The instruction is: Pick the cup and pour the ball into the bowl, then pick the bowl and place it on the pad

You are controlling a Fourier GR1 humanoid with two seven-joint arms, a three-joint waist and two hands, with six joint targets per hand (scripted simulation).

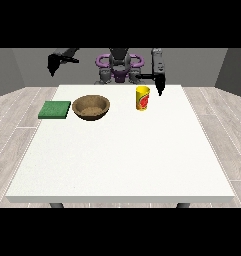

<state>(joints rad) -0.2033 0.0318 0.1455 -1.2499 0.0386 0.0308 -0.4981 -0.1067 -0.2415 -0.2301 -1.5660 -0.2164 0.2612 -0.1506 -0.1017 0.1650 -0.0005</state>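
Yellow cup (143, 98) upright right of brown bowl (91, 107), green pad (55, 109) left.

Robot hand at view's right (160, 85) hanging low, other robot hand (53, 64) raised, fingers seemingly pointing down

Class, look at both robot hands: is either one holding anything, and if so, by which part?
Nothing is held. The hand at the view's right hangs just beside the yellow cup, not around it; the hand at the view's left is raised, away from everything.
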